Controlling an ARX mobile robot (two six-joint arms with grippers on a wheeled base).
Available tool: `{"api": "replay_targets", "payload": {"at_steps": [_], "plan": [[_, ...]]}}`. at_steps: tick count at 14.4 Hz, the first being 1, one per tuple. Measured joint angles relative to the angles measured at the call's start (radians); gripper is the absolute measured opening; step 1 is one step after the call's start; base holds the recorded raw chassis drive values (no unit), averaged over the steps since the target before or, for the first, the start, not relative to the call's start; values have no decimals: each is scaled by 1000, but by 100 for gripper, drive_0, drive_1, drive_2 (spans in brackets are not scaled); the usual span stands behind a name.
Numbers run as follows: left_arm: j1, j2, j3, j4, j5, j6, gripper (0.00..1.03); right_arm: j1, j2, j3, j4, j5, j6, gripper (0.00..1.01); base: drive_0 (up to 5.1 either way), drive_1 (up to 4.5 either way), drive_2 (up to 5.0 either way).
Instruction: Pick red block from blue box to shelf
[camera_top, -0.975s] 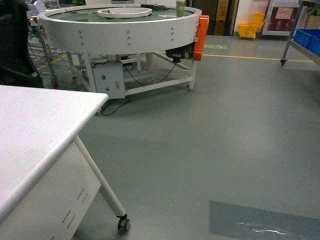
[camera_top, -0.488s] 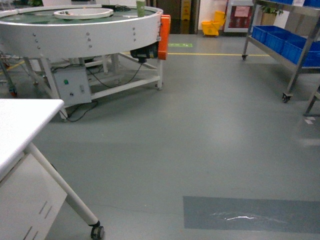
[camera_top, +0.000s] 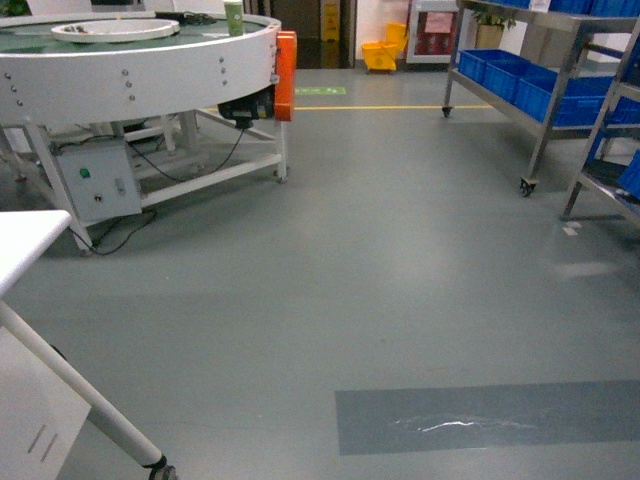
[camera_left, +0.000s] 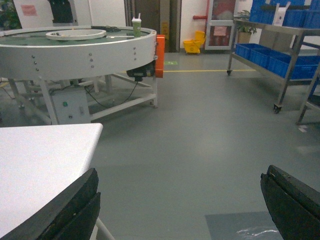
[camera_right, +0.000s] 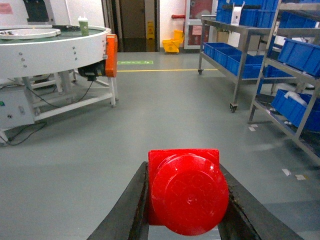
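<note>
Grey floor (camera_top: 400, 270) fills the room, with a big round white machine (camera_top: 130, 70) on the left and the shiny metal shelf (camera_top: 545, 75) holding dark blue crates (camera_top: 520, 85) on the right. Only the right wrist view shows the red block (camera_right: 186, 192), pinched tight in the right gripper (camera_right: 185, 200) jaws with its stud facing the camera. The left gripper (camera_left: 180, 205) jaws are spread wide with nothing in them, above a white tabletop (camera_left: 40, 165) cut off at the edge
</note>
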Motion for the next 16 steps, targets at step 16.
{"api": "replay_targets", "payload": {"at_steps": [16], "plan": [[1,0,0,0,-1,0,98,0,0,0,1,0,0,28,3,425,-419]]}}
